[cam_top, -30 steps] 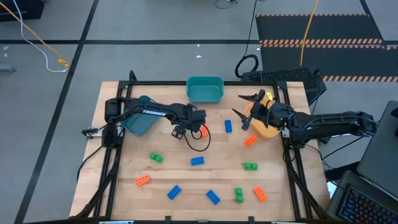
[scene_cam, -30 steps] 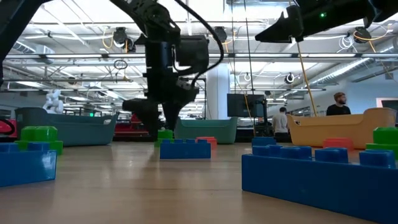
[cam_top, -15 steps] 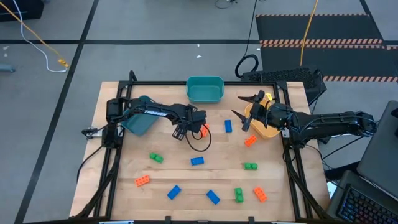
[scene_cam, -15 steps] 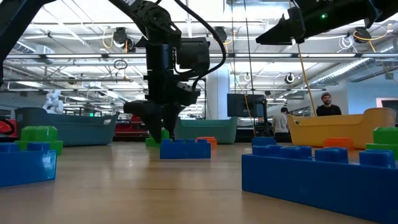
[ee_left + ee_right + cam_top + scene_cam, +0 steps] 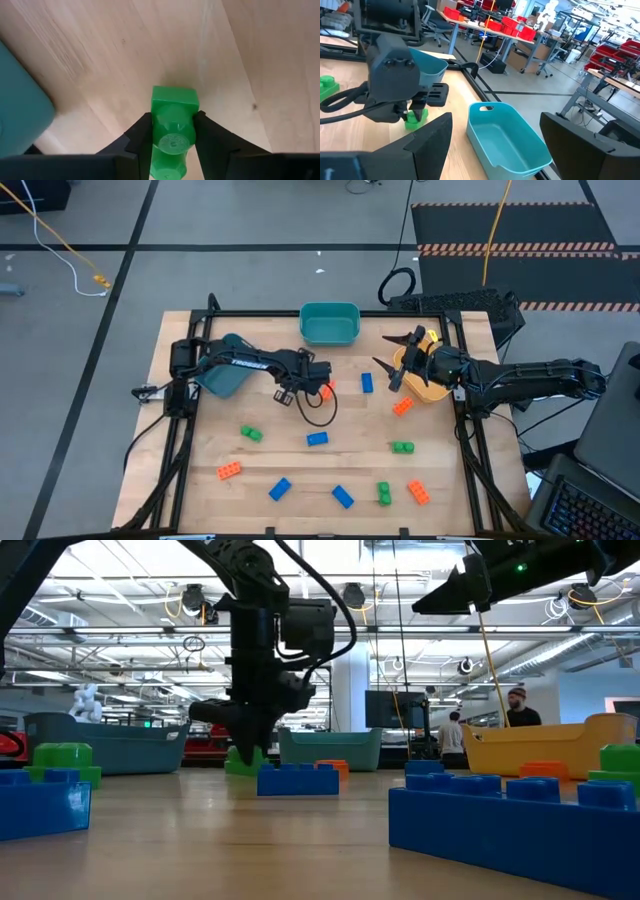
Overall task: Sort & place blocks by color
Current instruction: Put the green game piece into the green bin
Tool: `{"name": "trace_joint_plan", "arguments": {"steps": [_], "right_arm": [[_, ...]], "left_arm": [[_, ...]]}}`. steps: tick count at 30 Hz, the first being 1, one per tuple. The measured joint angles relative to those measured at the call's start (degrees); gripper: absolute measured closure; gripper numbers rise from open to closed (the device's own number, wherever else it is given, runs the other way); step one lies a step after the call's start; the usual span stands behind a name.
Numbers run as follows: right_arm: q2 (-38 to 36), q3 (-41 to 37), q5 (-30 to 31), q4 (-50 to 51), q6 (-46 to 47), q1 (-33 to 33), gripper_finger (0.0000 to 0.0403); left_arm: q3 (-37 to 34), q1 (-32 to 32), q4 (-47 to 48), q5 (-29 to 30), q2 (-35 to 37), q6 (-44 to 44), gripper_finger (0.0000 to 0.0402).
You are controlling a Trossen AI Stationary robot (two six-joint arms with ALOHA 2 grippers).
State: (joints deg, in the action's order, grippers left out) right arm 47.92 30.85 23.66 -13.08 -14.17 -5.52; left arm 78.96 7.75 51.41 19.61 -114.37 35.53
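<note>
Left end effector (image 5: 172,142): clenched on a small green studded plastic brick (image 5: 173,132), the two dark fingers (image 5: 137,137) pressing its opposite sides; it is hanging over the middle of the light wooden table (image 5: 270,455), and in the low view the brick (image 5: 240,760) is sitting just above the tabletop.

Right end effector (image 5: 392,360): fingers spread apart and gripping nothing; it is hovering high over the table's right side, just beside the orange-yellow plastic bin (image 5: 430,388).

Teal plastic bin (image 5: 329,323): standing at the far table edge, beyond the left end effector and between the two end effectors.

Blue plastic bin (image 5: 225,378): lying under the left arm, behind its end effector.

Blocks near the left end effector: an orange studded brick (image 5: 327,390) is lying just beside it on the right-arm side; a blue brick (image 5: 316,439) and a green brick (image 5: 250,434) are lying nearer the table's front edge.

Blocks near the right end effector: a blue brick (image 5: 367,383) is lying just beside it on the left-arm side; an orange brick (image 5: 402,406) is lying near it toward the front; a green brick (image 5: 402,447) is lying farther forward.

Front row: orange, blue and green bricks are lying scattered, well apart from both end effectors.
</note>
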Motion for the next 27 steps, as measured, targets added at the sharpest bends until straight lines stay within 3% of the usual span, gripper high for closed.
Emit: {"name": "trace_joint_plan", "arguments": {"steps": [9,17,27], "right_arm": [[0.0,0.0,0.0,0.8,0.0,0.0,0.0106],[0.0,0.0,0.0,1.3,0.0,0.0,0.0106],[0.0,0.0,0.0,1.7,0.0,0.0,0.0106]], "left_arm": [[0.9,-1.7,4.4,1.4,-0.2,-2.2,0.0276],[6.5,-2.2,8.7,3.0,-0.1,-8.9,0.0284],[14.9,-1.9,8.0,8.0,-0.1,-9.4,0.0284]]}}
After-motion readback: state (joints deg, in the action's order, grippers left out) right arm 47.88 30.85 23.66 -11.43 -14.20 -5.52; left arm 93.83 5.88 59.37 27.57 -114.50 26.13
